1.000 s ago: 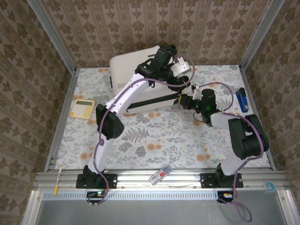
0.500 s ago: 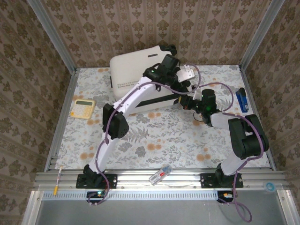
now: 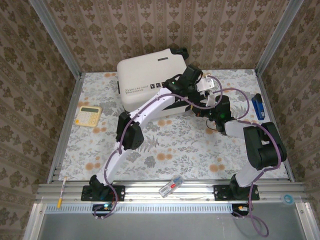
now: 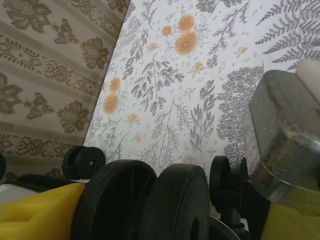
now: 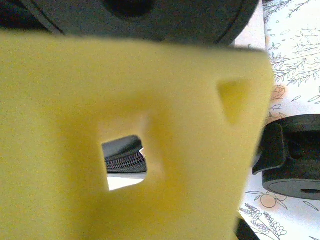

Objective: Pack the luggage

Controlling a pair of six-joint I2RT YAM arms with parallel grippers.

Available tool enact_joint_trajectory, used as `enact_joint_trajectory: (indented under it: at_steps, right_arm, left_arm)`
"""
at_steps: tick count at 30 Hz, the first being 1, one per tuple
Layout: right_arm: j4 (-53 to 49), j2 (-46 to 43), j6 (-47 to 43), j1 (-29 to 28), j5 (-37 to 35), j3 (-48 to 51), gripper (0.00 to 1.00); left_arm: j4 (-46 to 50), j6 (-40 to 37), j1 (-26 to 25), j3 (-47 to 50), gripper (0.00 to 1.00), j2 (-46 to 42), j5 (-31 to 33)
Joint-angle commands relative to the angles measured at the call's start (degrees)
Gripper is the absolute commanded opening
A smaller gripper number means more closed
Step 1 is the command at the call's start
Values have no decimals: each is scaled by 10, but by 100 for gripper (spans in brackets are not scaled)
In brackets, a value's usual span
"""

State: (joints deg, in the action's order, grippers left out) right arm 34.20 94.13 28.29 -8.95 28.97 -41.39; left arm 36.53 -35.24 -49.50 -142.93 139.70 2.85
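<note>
left gripper (image 4: 160,210): jaws wide, yellow pads (image 4: 35,215) far apart; two black caster wheels (image 4: 150,200) sit in the gap, can't tell if a pad touches them
right gripper (image 3: 201,109): jaws closed; zipper (image 5: 125,161) teeth show through a hole in the near pad, can't tell what's pinched; another caster (image 5: 292,155) just right of the jaws
change vs a second ago: lid (image 3: 160,67) has hardly moved; it still lies low over the base, printed marks (image 3: 142,89) facing up, and the left jaws have come lower at the wheel end; right jaws in the same spot
luggage (image 3: 135,75): white shell on the table (image 3: 165,145), just left of both sets of jaws; lid nearly down, dark slit along the near edge, contents hidden
calculator (image 3: 88,116): well left of the left jaws, flat on the table
blue item (image 3: 257,106): right of the right jaws, by the table's right edge, apart from the luggage
</note>
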Motion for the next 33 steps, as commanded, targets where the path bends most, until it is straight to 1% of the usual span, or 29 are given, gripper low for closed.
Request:
enact_joint_trajectory:
  at_steps: [1,4,6,11,17,20,23,28,30,33]
  right_arm:
    - [14,-7,-8,-4,-7,7,0]
    - [16,-6,-9,-4,-8,6,0]
    - [16,-5,-9,-4,-8,7,0]
    - [12,-5,-10,-4,-9,5,0]
    - [13,-5,-9,-4,-13,8,0]
    - [15,-9,-6,-5,-14,10,0]
    - [15,-14,-5,-6,-16,14,0]
    - [6,-35,-3,-11,-35,29,0]
    - [5,-47,0,-15,-52,40,0]
    - [-17,-65,-2,-18,-101,47,0]
  left_arm:
    - [16,-8,14,-8,79,22,62]
    - [22,-10,16,-8,74,19,66]
    - [26,-11,16,-8,67,19,66]
    - [33,-9,16,-1,48,13,65]
    - [31,8,18,36,19,-14,36]
    - [9,22,16,79,11,-42,20]
    - [-30,34,15,138,6,-79,7]
    - [-130,43,7,275,0,-160,-27]
    - [-161,50,2,324,0,-190,-45]
    - [-201,60,-5,394,0,-233,-70]
